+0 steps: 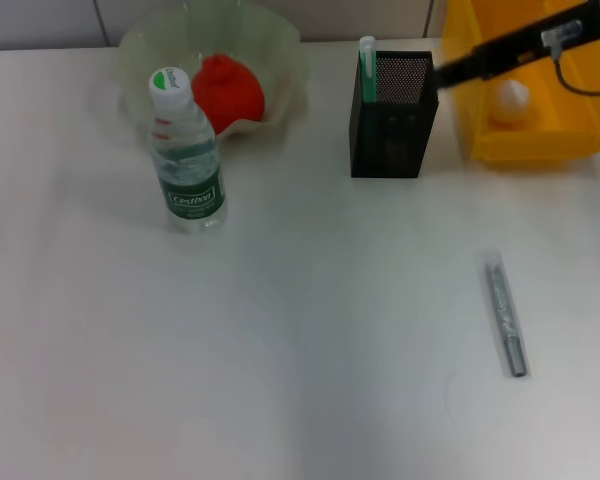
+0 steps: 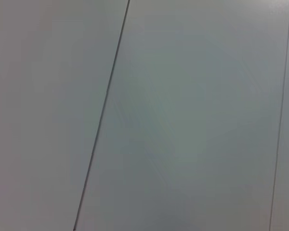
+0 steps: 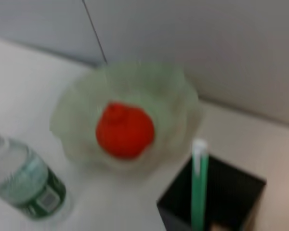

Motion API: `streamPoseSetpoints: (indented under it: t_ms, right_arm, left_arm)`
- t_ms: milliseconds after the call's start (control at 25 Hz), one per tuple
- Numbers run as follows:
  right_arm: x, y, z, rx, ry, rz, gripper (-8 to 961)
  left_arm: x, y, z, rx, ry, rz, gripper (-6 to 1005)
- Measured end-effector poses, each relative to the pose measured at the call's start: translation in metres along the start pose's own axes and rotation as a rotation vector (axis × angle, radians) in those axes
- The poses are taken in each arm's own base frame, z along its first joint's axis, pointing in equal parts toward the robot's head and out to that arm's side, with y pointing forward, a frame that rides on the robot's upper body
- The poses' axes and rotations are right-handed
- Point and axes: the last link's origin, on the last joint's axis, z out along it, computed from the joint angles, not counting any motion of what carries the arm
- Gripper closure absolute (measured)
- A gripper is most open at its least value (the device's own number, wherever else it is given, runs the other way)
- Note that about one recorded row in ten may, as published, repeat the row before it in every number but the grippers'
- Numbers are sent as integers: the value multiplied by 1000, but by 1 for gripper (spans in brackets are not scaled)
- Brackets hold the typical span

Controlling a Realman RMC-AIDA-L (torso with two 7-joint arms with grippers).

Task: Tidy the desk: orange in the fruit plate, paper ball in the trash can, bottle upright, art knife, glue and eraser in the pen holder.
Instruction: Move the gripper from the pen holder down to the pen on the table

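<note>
The orange [image 1: 227, 92] lies in the pale-green fruit plate [image 1: 280, 45] at the back; both also show in the right wrist view, the orange [image 3: 124, 130] inside the plate [image 3: 178, 91]. The bottle [image 1: 187, 160] stands upright in front of the plate. The black mesh pen holder [image 1: 393, 120] holds a green-and-white glue stick [image 1: 367, 68]. A small beige bit [image 3: 216, 226] shows inside the holder [image 3: 231, 192]; I cannot tell if it is the eraser. The paper ball [image 1: 510, 100] lies in the yellow trash can [image 1: 540, 145]. The silver art knife [image 1: 506, 313] lies on the table at the right. My right gripper [image 1: 444, 72] is at the holder's upper right rim. My left gripper is out of view.
The white table [image 1: 300, 350] stretches wide in front of the objects. A cable [image 1: 580, 85] hangs from the right arm over the trash can. The left wrist view shows only grey wall panels [image 2: 183, 120].
</note>
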Motion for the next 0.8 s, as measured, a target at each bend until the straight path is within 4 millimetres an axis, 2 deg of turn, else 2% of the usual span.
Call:
streamPoseSetpoints:
  t_ms: [120, 200, 360, 560, 600, 800]
  right_arm:
    - [2, 6, 3, 33, 97, 19, 389]
    - [9, 6, 8, 147, 238, 38, 389]
    - [17, 2, 12, 240, 335, 62, 390]
    - [34, -3, 23, 237, 387, 106, 390]
    - [41, -4, 31, 215, 396, 125, 391]
    - [55, -3, 46, 147, 410, 162, 391]
  left_arm:
    - [0, 0, 0, 3, 0, 0, 290]
    - [0, -1, 0, 5, 0, 0, 290]
    - [1, -1, 0, 6, 0, 4, 290]
    - [3, -2, 2, 2, 3, 17, 290]
    - [3, -1, 2, 1, 3, 20, 290]
    - [4, 0, 6, -9, 5, 27, 289]
